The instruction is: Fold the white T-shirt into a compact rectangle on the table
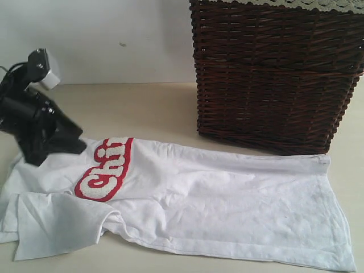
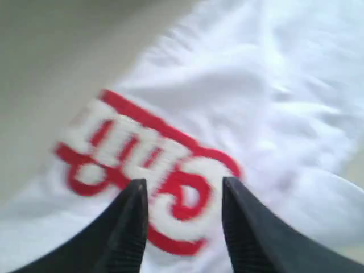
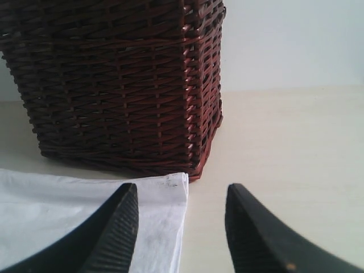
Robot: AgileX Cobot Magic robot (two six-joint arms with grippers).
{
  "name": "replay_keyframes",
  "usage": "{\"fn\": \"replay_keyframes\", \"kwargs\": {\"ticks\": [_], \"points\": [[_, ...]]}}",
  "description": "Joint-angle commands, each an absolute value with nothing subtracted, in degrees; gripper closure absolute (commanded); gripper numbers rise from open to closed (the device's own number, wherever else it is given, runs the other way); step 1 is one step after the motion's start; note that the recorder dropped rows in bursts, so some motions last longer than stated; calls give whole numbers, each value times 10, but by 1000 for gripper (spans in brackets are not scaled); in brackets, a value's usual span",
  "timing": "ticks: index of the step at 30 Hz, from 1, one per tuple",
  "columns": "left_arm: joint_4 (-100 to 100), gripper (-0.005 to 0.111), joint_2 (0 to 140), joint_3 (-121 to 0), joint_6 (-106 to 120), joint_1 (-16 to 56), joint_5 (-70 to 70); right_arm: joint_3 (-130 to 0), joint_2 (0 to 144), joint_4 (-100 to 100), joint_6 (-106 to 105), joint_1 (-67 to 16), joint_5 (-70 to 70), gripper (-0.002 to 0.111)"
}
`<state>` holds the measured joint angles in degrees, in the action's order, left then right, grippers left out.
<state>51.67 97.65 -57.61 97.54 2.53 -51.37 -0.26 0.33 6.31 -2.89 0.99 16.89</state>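
Note:
The white T-shirt (image 1: 216, 193) lies flat on the table (image 1: 148, 111), folded lengthwise, with its hem to the right and a sleeve (image 1: 57, 224) at the near left. Its white lettering on a red band (image 1: 105, 170) shows near the left end. My left gripper (image 1: 71, 145) hovers open over that end; the left wrist view shows its tips (image 2: 182, 185) apart above the blurred lettering (image 2: 153, 170), holding nothing. My right gripper (image 3: 182, 190) is open, held well above the table, away from the T-shirt (image 3: 51, 205). It is out of the exterior view.
A dark wicker basket (image 1: 273, 74) with a lace-edged liner (image 1: 284, 4) stands at the back right, close behind the shirt's hem; the right wrist view shows the basket (image 3: 114, 85) just beyond the corner. Bare table (image 3: 284, 142) lies beside it. A pale wall runs behind.

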Motion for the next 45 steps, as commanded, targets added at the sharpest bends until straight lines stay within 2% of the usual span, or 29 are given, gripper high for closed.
{"fn": "replay_keyframes", "kwargs": {"ticks": [1, 4, 5, 9, 15, 24, 36, 39, 42, 45], "points": [[411, 65, 974, -512, 971, -11, -603, 0, 0, 61, -29, 13, 162, 61], [379, 67, 974, -447, 1036, -24, -527, 0, 0, 61, -29, 13, 162, 61], [377, 71, 974, -427, 1063, -24, -500, 0, 0, 61, -29, 13, 162, 61], [420, 106, 974, -381, 1179, -23, -463, 0, 0, 61, -29, 13, 162, 61], [505, 107, 977, -380, 1202, -15, -382, 0, 0, 61, -29, 13, 162, 61], [393, 107, 1005, -369, 1200, -10, -378, 0, 0, 61, -29, 13, 162, 61], [173, 107, 1003, -297, 1165, -10, -484, 0, 0, 61, -29, 13, 162, 61], [135, 107, 998, -296, 1164, -10, -569, 0, 0, 61, -29, 13, 162, 61], [129, 107, 989, -296, 1164, -10, -638, 0, 0, 61, -29, 13, 162, 61], [158, 106, 976, -296, 1159, -13, -640, 0, 0, 61, -29, 13, 162, 61]]}}
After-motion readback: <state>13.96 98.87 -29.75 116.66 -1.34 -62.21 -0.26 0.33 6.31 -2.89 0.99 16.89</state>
